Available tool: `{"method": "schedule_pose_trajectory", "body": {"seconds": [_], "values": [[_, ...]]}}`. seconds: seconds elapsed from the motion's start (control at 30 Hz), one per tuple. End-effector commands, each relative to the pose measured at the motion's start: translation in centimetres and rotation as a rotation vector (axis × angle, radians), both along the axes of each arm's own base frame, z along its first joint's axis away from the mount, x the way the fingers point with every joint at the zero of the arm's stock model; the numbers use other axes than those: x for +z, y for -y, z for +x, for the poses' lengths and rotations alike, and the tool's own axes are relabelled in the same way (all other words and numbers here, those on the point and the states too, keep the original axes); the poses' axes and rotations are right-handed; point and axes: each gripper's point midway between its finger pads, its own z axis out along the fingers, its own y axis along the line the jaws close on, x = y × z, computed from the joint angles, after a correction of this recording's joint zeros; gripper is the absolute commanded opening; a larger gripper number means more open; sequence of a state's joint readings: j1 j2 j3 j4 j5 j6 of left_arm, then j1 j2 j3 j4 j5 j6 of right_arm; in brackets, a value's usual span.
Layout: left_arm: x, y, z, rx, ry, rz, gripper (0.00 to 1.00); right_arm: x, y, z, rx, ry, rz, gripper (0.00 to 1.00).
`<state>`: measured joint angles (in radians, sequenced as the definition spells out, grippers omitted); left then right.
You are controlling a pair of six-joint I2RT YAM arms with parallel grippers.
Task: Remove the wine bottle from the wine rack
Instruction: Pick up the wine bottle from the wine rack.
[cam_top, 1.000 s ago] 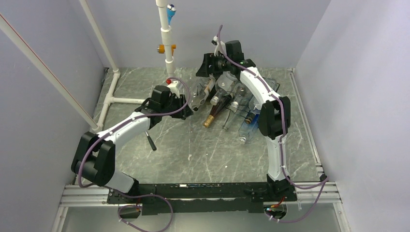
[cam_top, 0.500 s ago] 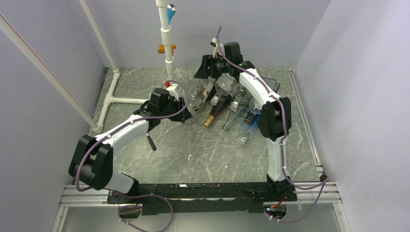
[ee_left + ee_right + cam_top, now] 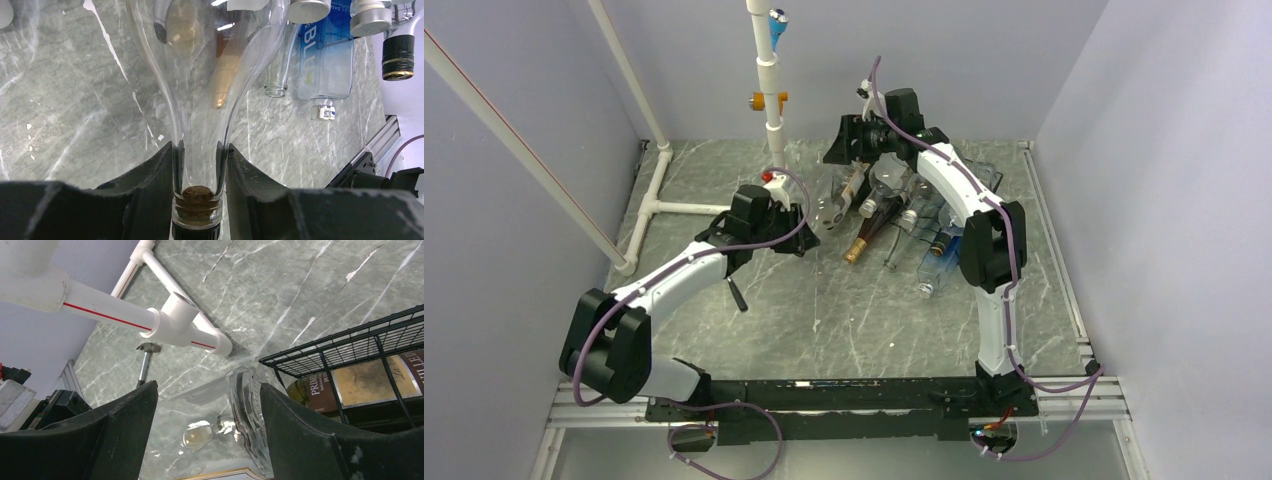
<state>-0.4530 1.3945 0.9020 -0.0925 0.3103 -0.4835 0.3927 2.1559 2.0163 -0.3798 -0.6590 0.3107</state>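
A clear glass wine bottle [image 3: 200, 100], glossy and smooth, is stopped with a rough brown cork [image 3: 196, 194]. The grey veined stone-look tabletop [image 3: 75, 110] shines. The black metal wire wine rack [image 3: 350, 345] looks matt, and the white plastic pipe frame [image 3: 110, 315] smooth.

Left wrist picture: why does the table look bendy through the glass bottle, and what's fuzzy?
Left wrist view: the curved glass bottle warps the table behind it and catches white glints; the close fingers look soft. Right wrist view: fingers blurry, wire rack sharp.
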Motion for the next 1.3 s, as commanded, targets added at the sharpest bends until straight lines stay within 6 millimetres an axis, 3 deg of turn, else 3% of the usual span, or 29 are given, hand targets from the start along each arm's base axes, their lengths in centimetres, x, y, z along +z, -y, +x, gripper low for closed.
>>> {"method": "schedule_pose_trajectory", "body": {"seconds": [0.0,0.6,1.27], "values": [[8.9,0.3,3.4,0.065,0.304,-0.144,0.0,7.9,-4.9,-7.8,0.239,-0.007,0.174,0.76],[10.5,-0.6,2.0,0.083,0.346,-0.165,0.0,7.8,-6.0,-9.8,0.276,-0.059,0.199,0.76],[9.4,-2.6,-1.4,0.12,0.315,-0.171,0.0,5.1,-9.0,-15.5,0.358,-0.128,0.169,0.76]]}}
